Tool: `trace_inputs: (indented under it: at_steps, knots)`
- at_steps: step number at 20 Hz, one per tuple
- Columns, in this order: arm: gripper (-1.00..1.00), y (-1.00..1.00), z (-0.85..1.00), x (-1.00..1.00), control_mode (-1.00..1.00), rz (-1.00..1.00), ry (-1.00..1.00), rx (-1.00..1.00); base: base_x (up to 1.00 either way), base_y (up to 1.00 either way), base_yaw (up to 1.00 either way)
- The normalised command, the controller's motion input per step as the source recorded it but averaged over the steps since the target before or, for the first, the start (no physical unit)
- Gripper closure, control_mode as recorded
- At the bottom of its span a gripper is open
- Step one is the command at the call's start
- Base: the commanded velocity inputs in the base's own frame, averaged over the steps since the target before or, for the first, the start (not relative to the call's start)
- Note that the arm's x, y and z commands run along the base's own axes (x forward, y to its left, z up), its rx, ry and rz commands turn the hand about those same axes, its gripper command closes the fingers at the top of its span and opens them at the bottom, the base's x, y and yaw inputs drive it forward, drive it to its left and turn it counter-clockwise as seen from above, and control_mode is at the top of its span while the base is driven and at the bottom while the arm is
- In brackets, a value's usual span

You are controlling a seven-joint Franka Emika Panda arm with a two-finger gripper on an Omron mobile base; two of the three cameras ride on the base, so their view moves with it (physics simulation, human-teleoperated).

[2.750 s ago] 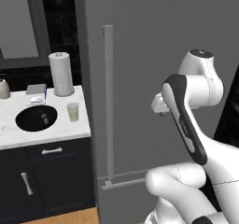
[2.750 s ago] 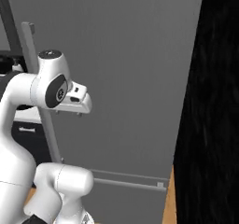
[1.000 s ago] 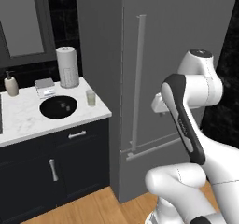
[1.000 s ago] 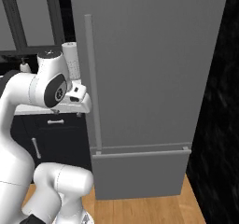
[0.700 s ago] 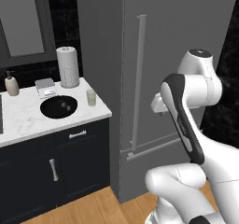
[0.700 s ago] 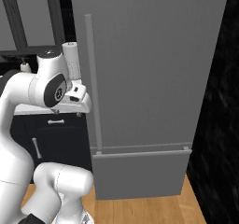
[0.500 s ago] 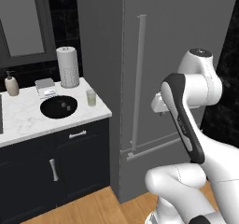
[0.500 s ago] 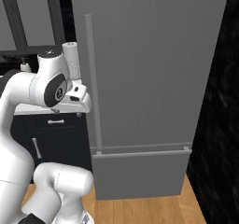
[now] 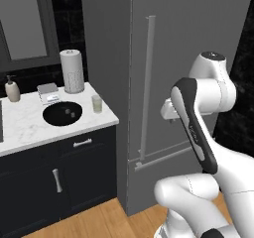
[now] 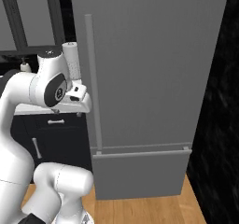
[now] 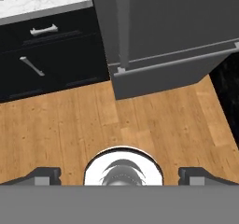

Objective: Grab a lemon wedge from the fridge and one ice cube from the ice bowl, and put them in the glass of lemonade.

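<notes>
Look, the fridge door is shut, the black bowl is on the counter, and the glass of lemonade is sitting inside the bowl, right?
Not quite. The fridge is shut and the black bowl is on the counter, but the glass of lemonade stands on the counter beside the bowl, not inside it. The left base view shows this.

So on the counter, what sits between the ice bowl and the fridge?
The glass of lemonade stands between the ice bowl and the fridge, near the counter's fridge-side edge, as the left base view shows.

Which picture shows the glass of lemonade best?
The left base view: the glass of lemonade stands in full sight on the counter beside the ice bowl. The right base view and hand view give no clear look at it.
</notes>
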Motion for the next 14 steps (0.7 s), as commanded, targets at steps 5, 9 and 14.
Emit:
trace_inputs:
  at_steps: [5,9,14]
  knots:
    - [-1.00,0.04,0.07,-0.25,-1.00,0.00,-0.25,0.00,0.00,0.00,0.00]
    - [-1.00,0.04,0.19,-0.26,-1.00,0.00,-0.39,0.02,0.00,0.00,0.00]
    - [-1.00,0.00,0.33,-0.04,-1.00,0.00,-0.47,0.08,0.00,0.00,0.00]
